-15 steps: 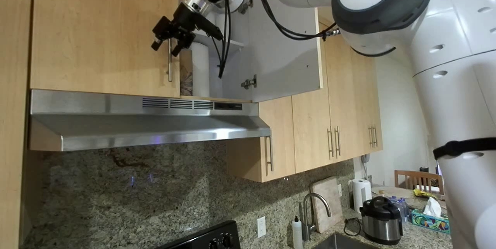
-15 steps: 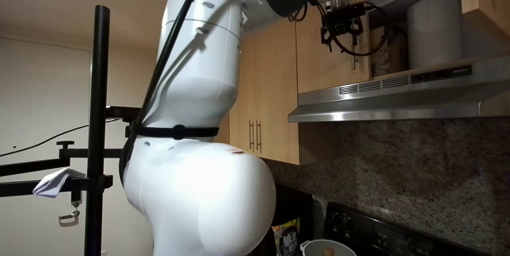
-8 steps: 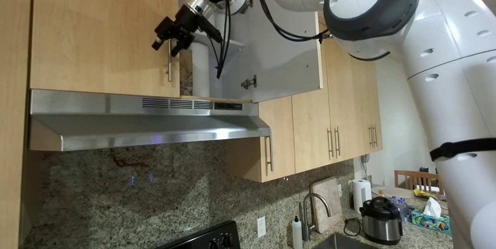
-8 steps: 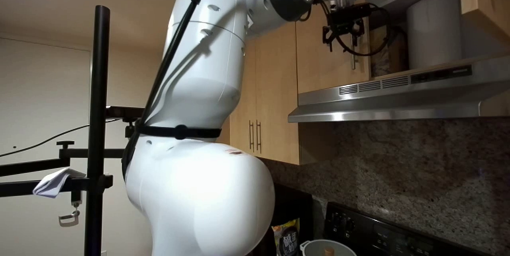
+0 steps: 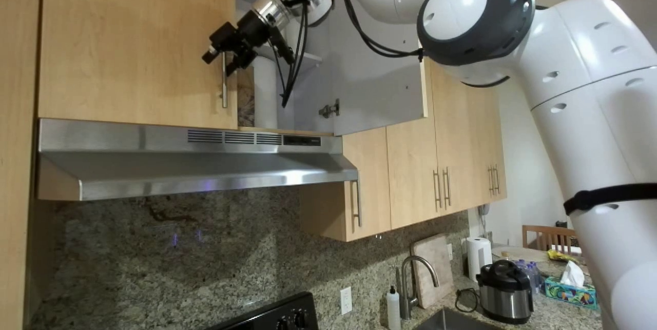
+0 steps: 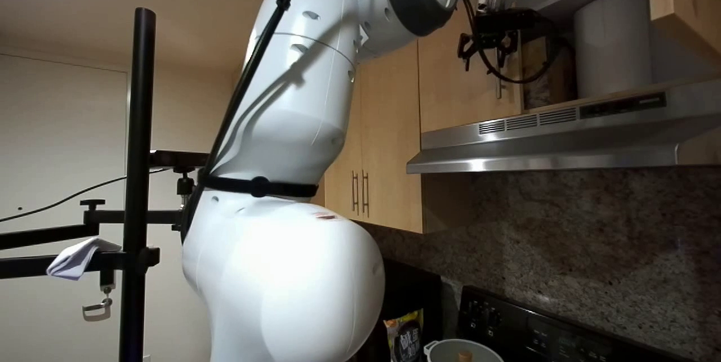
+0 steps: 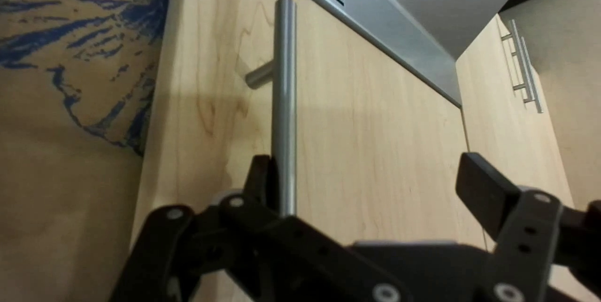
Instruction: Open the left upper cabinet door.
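granite backsplash (image 5: 195, 237), steel hood (image 5: 195, 168); above it, left upper cabinet door (image 5: 136, 45) looks closed; gripper (image 7: 366, 173) spread wide, bar handle (image 7: 284, 104) between its fingers (image 7: 483, 194), touch hard to tell; grasping seems the step; next, likely, pinch and pull.

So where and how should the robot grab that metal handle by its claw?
Probably the middle of the bar handle, with the gripper coming straight from the front and straddling it: it's slim, upright, and a post holds it off the door.
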### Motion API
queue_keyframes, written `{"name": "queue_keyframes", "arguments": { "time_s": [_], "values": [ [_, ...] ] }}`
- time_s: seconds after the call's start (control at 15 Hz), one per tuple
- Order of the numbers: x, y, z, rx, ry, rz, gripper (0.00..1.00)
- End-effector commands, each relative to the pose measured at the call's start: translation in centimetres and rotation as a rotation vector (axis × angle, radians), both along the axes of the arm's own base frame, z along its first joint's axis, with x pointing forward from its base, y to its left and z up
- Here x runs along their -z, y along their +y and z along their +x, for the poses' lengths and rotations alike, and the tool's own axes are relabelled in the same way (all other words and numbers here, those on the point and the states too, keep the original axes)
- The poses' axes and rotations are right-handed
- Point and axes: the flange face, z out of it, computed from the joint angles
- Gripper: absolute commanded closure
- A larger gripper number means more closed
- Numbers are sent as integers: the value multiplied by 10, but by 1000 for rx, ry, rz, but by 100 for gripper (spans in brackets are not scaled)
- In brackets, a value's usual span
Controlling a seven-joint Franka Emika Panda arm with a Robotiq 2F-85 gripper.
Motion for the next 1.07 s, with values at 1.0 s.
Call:
{"name": "queue_keyframes", "arguments": {
  "time_s": [1.0],
  "values": [
    [-30,40,-72,-163,-57,-58,0]
  ]
}}
